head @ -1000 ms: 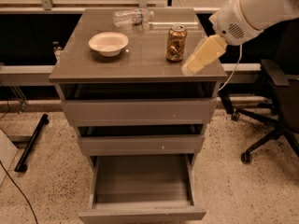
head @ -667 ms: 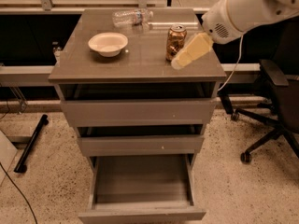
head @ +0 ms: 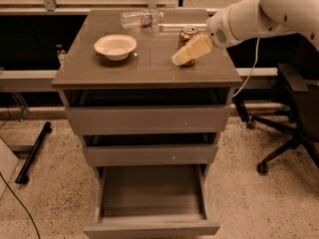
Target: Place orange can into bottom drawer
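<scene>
The orange can (head: 188,33) stands upright on the cabinet top at the right, behind the gripper. My gripper (head: 191,50) comes in from the right on a white arm; its pale yellow fingers (head: 194,49) lie across the front of the can and hide its lower part. The bottom drawer (head: 152,193) is pulled out and shows a plain grey interior with nothing in it.
A white bowl (head: 115,46) sits on the cabinet top (head: 149,59) at the left. A clear plastic bottle (head: 141,19) lies at the back. The two upper drawers are slightly ajar. A black office chair (head: 291,108) stands right; a black bar (head: 32,153) lies on the floor left.
My gripper has moved left and in toward the can, from beside its right to across its front. The can, bowl and bottle have not moved.
</scene>
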Robot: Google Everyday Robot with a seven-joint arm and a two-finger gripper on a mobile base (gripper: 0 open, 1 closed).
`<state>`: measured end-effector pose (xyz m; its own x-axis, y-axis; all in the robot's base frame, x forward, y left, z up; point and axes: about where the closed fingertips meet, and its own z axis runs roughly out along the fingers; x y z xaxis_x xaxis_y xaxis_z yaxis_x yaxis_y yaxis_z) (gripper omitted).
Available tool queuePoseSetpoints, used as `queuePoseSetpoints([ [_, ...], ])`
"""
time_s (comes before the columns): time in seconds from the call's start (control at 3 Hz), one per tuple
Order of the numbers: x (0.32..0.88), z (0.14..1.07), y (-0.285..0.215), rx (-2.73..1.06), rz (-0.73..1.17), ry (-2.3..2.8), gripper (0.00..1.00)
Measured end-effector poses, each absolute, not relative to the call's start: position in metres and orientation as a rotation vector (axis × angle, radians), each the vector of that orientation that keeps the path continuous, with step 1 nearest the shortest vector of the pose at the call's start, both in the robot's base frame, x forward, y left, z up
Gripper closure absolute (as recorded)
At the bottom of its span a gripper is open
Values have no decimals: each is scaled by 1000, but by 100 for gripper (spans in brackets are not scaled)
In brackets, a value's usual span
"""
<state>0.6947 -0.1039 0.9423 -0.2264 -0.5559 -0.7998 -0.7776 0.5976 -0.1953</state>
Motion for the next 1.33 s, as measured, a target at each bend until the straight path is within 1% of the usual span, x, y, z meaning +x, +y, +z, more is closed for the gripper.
queuePoseSetpoints([
  [1.0,775,919,-111,-925,505,1830,0],
  [1.33,793,910,-111,-903,559,1830,18],
])
